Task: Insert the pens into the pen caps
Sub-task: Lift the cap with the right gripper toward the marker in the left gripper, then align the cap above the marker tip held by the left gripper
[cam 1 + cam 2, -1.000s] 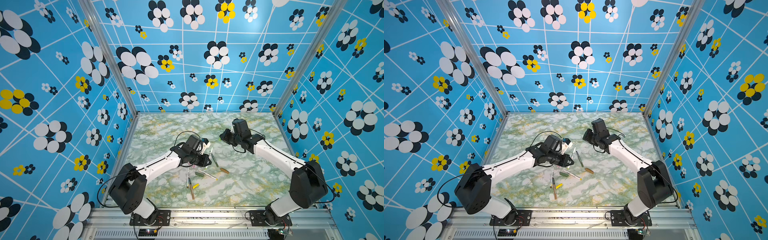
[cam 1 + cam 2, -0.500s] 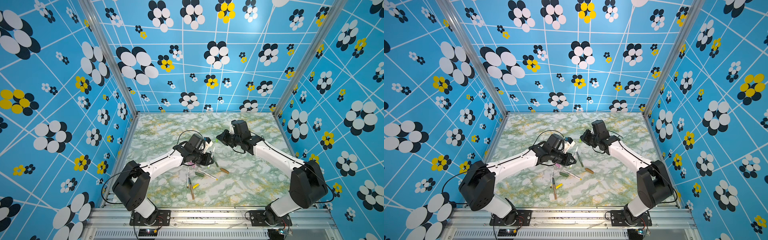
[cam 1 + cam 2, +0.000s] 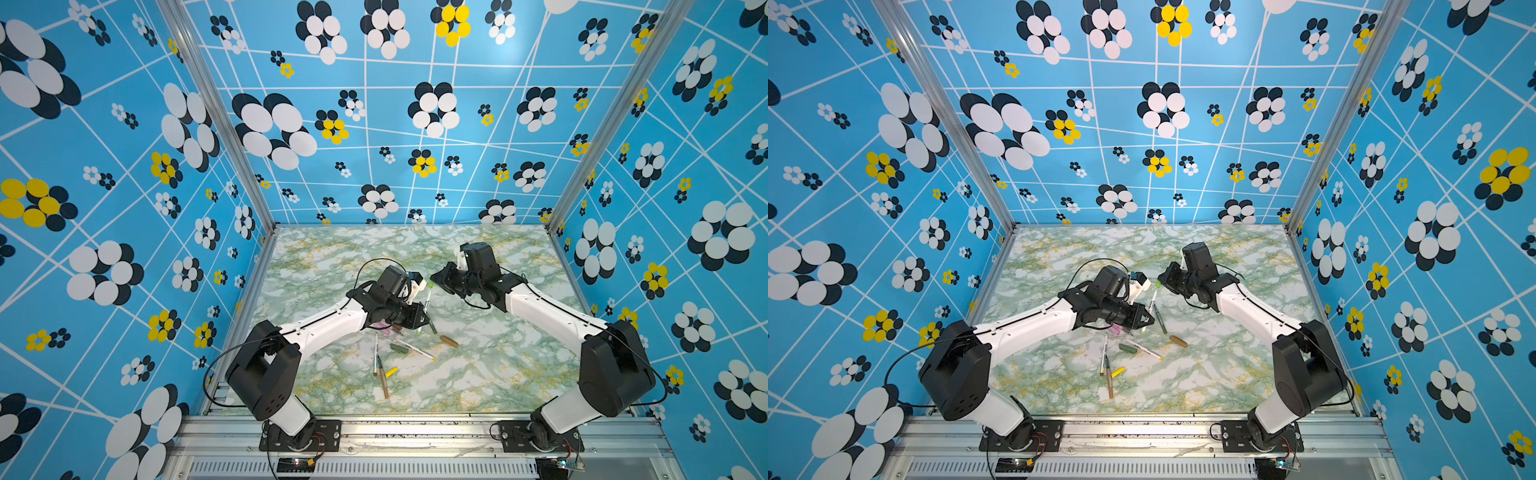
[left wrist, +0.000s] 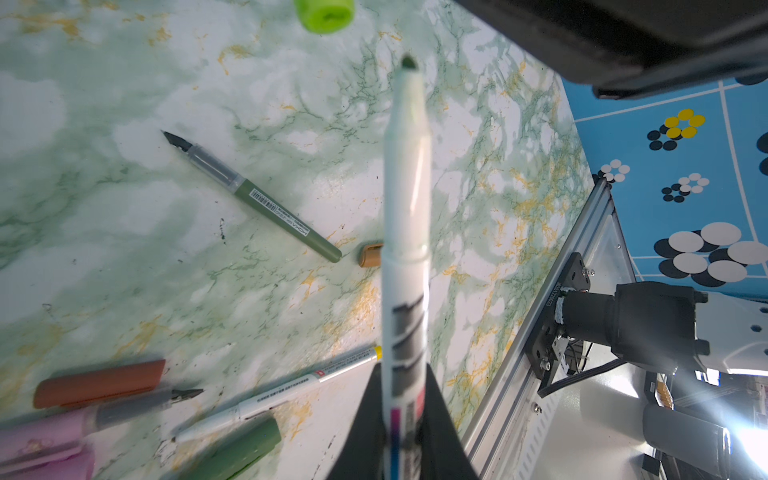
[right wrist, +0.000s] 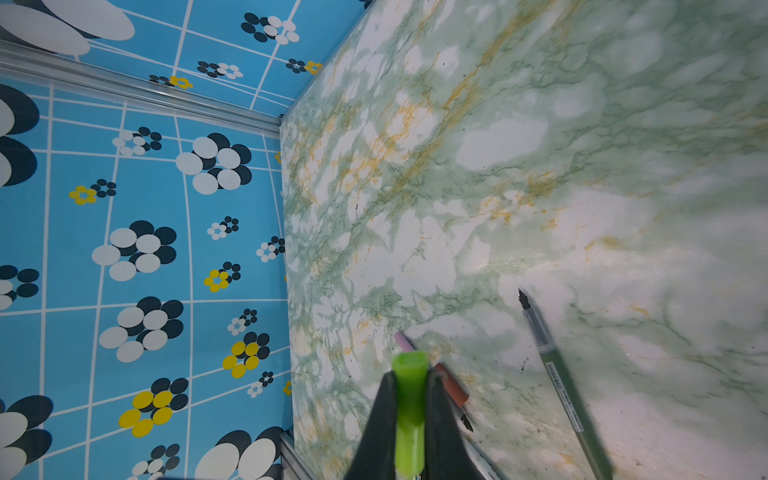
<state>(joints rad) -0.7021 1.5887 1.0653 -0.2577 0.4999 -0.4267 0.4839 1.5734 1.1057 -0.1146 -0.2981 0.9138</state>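
1. The white pen is gripped by the left claw, which is closed on the rear of the barrel. The pen's greenish tip points away from the claw.
2. The light green cap is clamped between the jaws of the right claw, with its open mouth turned toward the pen.
3. In both top views the two claws are seen above the middle of the desk, facing each other. In the left wrist view a small gap is seen between the pen's tip and the cap's mouth.
4. A dark green pen is laid uncapped on the desk below the claws, with a tan cap just beside its rear end.
5. Nearer the front edge, a pen with a yellow tip, a dark green cap, a yellow cap and a brown pen are scattered close together.
6. A reddish-brown cap is laid just beside a pink pen, whose dark nib is bare. Both are partly hidden under the left claw in the top views.
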